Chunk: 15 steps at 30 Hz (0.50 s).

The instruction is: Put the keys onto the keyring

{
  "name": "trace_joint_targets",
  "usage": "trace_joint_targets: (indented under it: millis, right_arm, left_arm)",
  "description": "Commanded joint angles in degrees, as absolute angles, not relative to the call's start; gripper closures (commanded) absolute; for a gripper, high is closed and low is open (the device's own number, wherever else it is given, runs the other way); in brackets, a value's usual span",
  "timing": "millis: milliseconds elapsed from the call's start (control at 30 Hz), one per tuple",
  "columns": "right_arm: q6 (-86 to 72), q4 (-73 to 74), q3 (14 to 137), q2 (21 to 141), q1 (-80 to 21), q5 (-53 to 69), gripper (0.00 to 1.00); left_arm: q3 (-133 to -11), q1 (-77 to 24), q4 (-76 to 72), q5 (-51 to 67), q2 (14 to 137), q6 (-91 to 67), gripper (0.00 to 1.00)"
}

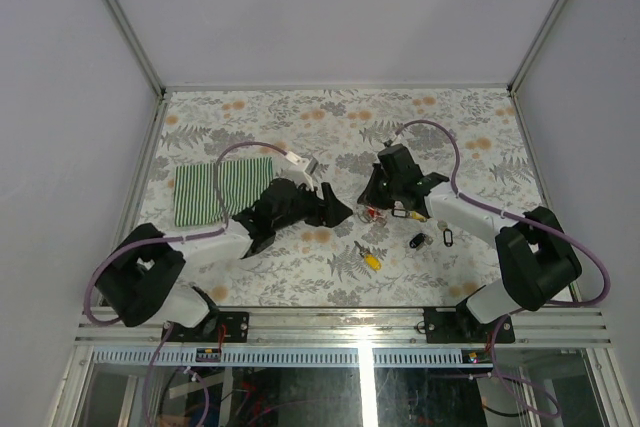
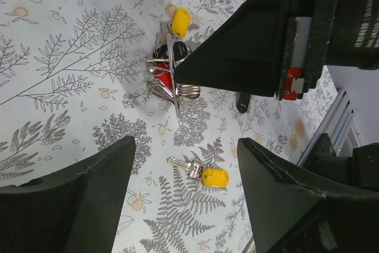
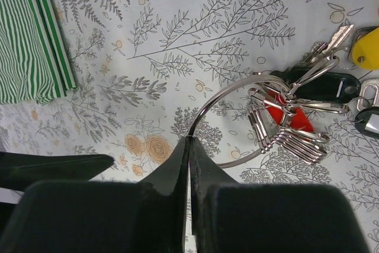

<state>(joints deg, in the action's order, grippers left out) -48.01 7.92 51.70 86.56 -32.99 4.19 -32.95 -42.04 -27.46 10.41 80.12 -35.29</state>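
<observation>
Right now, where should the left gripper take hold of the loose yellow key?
Pinch the yellow key by its plastic head, straight down, jaws across its width. It lies flat, clear of the bunch; the head looks thickest, and the blade is left free.

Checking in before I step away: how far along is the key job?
Done: several keys hang on the keyring. In hand: the right gripper pinches the keyring; the left gripper is open, empty. Left: a yellow key and a black key lie loose on the table.
</observation>
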Motion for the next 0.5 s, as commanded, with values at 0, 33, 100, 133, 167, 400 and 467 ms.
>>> trace_joint_targets:
  millis: [0,33,100,133,167,400,467]
  right_arm:
    - [-50.8,3.9,50.8,83.9,-32.6,6.4,1.0]
    - [-51.1,3.5,50.6,83.9,-32.5,6.7,1.0]
    - [-51.4,3.2,50.4,83.9,-32.3,7.2,1.0]
    - [-51.6,3.0,50.3,83.9,-32.2,7.4,1.0]
    - [-51.5,3.0,50.4,83.8,-32.1,7.5,1.0]
    - [-51.2,3.6,50.6,83.5,-31.7,7.8,1.0]
    - [-50.4,5.5,50.8,82.8,-31.7,5.5,1.0]
  left_arm:
    - [-34.8,-43.3,-35.8,10.4,84.1,-31.2,0.29]
    - [-35.4,-43.4,-35.7,10.4,85.1,-30.9,0.29]
    - [-36.7,-43.8,-35.2,9.9,86.7,-29.9,0.3]
    - [-37.3,-44.1,-34.8,9.5,87.7,-29.4,0.3]
    - [-38.1,-44.3,-34.5,9.0,88.7,-28.9,0.32]
    - [-42.7,-44.8,-33.7,7.6,95.0,-28.3,0.44]
    - [-41.6,-44.7,-33.1,6.2,93.8,-28.3,0.46]
